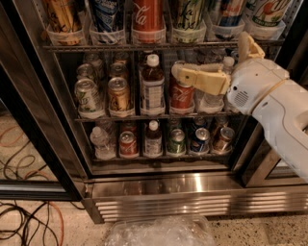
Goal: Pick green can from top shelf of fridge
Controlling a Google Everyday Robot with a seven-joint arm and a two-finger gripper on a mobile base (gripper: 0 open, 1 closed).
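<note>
Where the speckled floor runs up to the cooler, a heap of crumpled clear plastic [159, 233] lies nearest, with loose cables [29, 223] tangled off to the left. Just behind stands the fridge [192, 202], its ribbed steel base gleaming below the open racks. From the right, the white arm [284, 110] reaches in at the height of the middle rack [120, 116]. Its gripper [211, 55] hangs there with its beige fingers [199, 79] spread wide and nothing between them, one of them lying across the front of a red can [182, 95] beside a dark bottle [152, 86]. Higher and further back, the top shelf [96, 48] carries a row of tall cans in translucent cup holders. The green can [187, 13] stands upright in its holder, just right of the Coca-Cola can [147, 12], its top cut off by the frame. It sits above and slightly left of the gripper, apart from it.
</note>
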